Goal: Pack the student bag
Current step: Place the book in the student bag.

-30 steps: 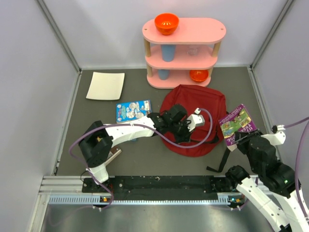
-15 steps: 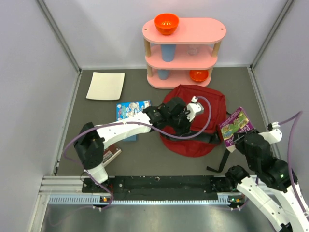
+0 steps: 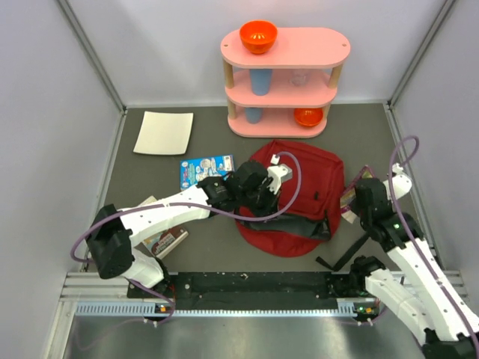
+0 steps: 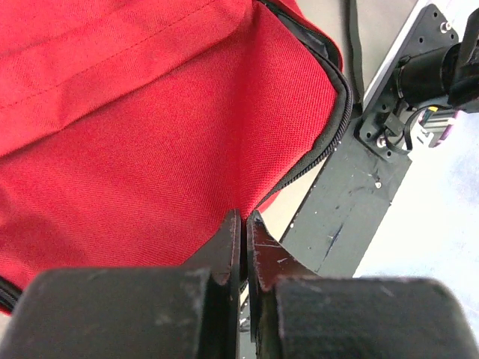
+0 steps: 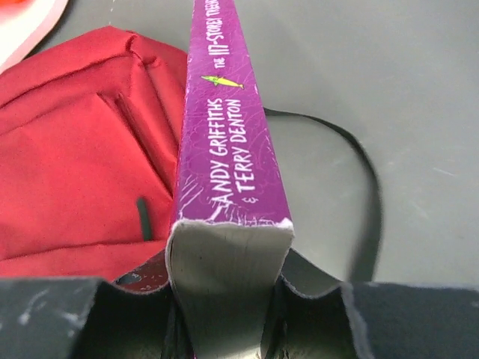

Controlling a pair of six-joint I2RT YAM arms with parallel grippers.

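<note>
The student bag (image 3: 303,191) is a dark-red backpack lying in the middle of the mat, with a grey-dark opening along its lower part. My left gripper (image 3: 260,188) is at the edge of the bag's opening, left of its middle. In the left wrist view it (image 4: 244,224) is shut on the red fabric (image 4: 150,127) beside the black zipper edge. My right gripper (image 3: 359,200) is at the bag's right side. In the right wrist view it (image 5: 228,280) is shut on a purple book (image 5: 224,127), spine up, with the bag (image 5: 75,157) to its left.
A pink three-tier shelf (image 3: 284,82) with orange bowls and blue cups stands at the back. A white square plate (image 3: 164,132) and a blue booklet (image 3: 203,170) lie at the left. Another book (image 3: 166,241) lies under the left arm. A black strap (image 3: 346,253) trails from the bag's lower right.
My left gripper has moved left, dragging the bag's edge with it, and the bag has shifted left. My right arm has lowered the purple book a little at the bag's right side.
</note>
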